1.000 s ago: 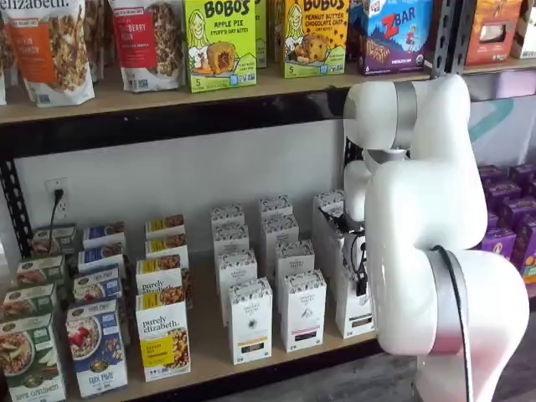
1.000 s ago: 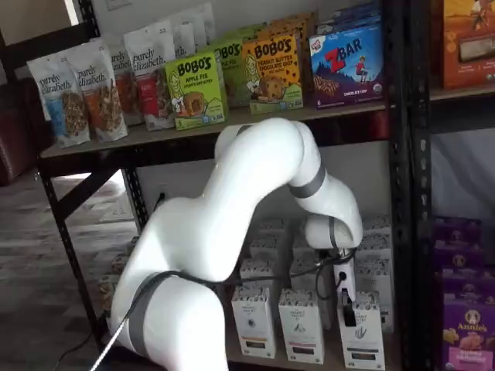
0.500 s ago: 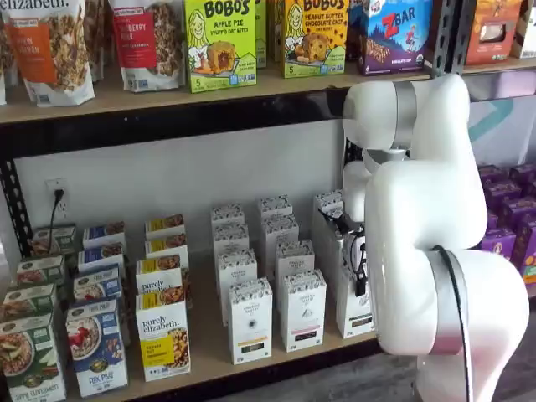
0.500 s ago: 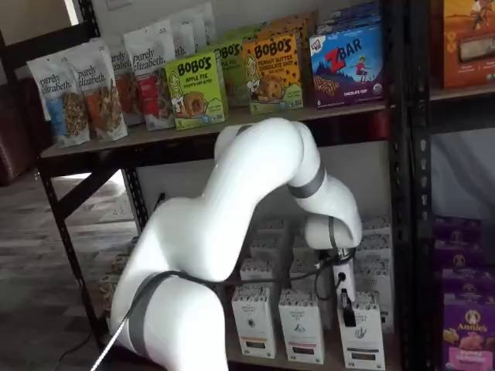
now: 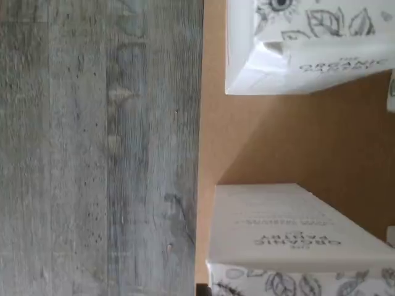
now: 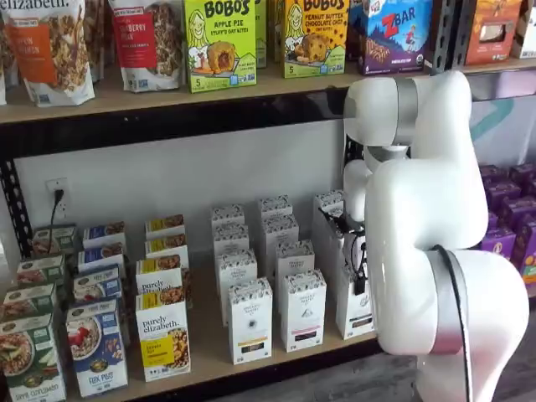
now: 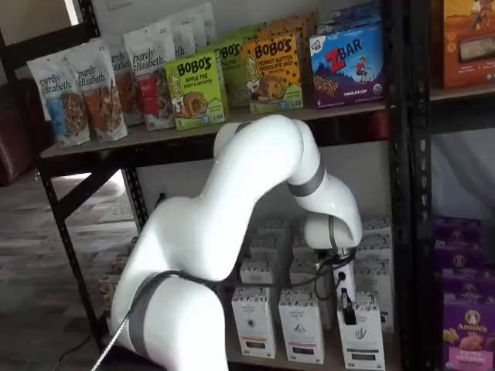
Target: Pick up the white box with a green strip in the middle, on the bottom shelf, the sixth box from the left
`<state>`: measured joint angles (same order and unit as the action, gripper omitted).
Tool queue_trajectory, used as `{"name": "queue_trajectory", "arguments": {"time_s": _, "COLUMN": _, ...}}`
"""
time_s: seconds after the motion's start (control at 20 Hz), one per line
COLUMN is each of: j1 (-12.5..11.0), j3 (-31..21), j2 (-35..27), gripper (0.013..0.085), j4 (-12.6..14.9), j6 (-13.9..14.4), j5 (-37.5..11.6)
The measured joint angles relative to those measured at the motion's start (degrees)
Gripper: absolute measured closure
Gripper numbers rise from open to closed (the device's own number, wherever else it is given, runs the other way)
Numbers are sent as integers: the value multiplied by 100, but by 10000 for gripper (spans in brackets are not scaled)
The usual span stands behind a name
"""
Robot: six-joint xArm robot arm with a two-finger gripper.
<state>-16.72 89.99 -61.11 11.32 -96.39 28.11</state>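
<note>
The white box with a green strip [image 6: 355,311] stands at the front right of the bottom shelf [image 6: 205,337], partly behind my arm; it also shows in a shelf view [image 7: 363,340]. My gripper [image 7: 348,307] hangs right at this box's top, and its black fingers also show in a shelf view [image 6: 360,270]. I see no clear gap between the fingers and cannot tell whether they hold the box. The wrist view shows two white cartons [image 5: 290,228] on the tan board [image 5: 296,142].
Like white cartons [image 6: 249,322] [image 6: 303,310] stand in rows to the left of it, then purely elizabeth boxes [image 6: 162,335]. A black rack upright [image 7: 402,193] stands close on the right, with purple boxes [image 6: 507,218] beyond. The grey floor [image 5: 92,148] lies past the shelf edge.
My arm and gripper have stayed in place. The boxes have not visibly moved.
</note>
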Motion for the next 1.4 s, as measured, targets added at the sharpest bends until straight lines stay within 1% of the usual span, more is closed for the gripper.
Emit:
{"name": "queue_trajectory", "arguments": {"time_s": 0.15, "j1": -1, "j3": -122, "j2": 65, "gripper": 450, "j4": 117, "j6": 108, "j5": -84}}
{"name": "queue_trajectory", "arguments": {"time_s": 0.3, "j1": -2, "j3": -263, "j2": 148, "gripper": 450, "j4": 101, "j6": 97, "j5": -130}}
{"name": "queue_trajectory", "arguments": {"time_s": 0.35, "j1": -2, "j3": -307, "j2": 180, "gripper": 490, "j4": 112, "j6": 109, "j5": -123}}
{"name": "queue_trajectory", "arguments": {"time_s": 0.4, "j1": -4, "j3": -388, "j2": 231, "gripper": 490, "j4": 130, "j6": 125, "j5": -141}}
{"name": "queue_trajectory", "arguments": {"time_s": 0.6, "j1": -23, "j3": -772, "j2": 471, "gripper": 490, "j4": 294, "j6": 266, "j5": -325}}
{"name": "queue_trajectory", "arguments": {"time_s": 0.8, "j1": -20, "j3": -1309, "j2": 862, "gripper": 490, "j4": 468, "j6": 444, "j5": -480}}
{"name": "queue_trajectory", "arguments": {"time_s": 0.9, "j1": 5, "j3": -1579, "j2": 1075, "gripper": 490, "j4": 626, "j6": 619, "j5": -512}}
{"name": "queue_trajectory", "arguments": {"time_s": 0.95, "j1": 26, "j3": -1752, "j2": 1213, "gripper": 490, "j4": 649, "j6": 661, "j5": -546}}
{"name": "queue_trajectory", "arguments": {"time_s": 1.0, "j1": 52, "j3": -1925, "j2": 1353, "gripper": 490, "j4": 607, "j6": 651, "j5": -578}}
{"name": "queue_trajectory", "arguments": {"time_s": 1.15, "j1": 144, "j3": -2429, "j2": 1796, "gripper": 490, "j4": 349, "j6": 507, "j5": -611}}
{"name": "queue_trajectory", "arguments": {"time_s": 1.25, "j1": 187, "j3": -2636, "j2": 1994, "gripper": 490, "j4": 188, "j6": 405, "j5": -598}}
{"name": "queue_trajectory", "arguments": {"time_s": 1.4, "j1": 274, "j3": -3137, "j2": 2490, "gripper": 490, "j4": 93, "j6": 403, "j5": -592}}
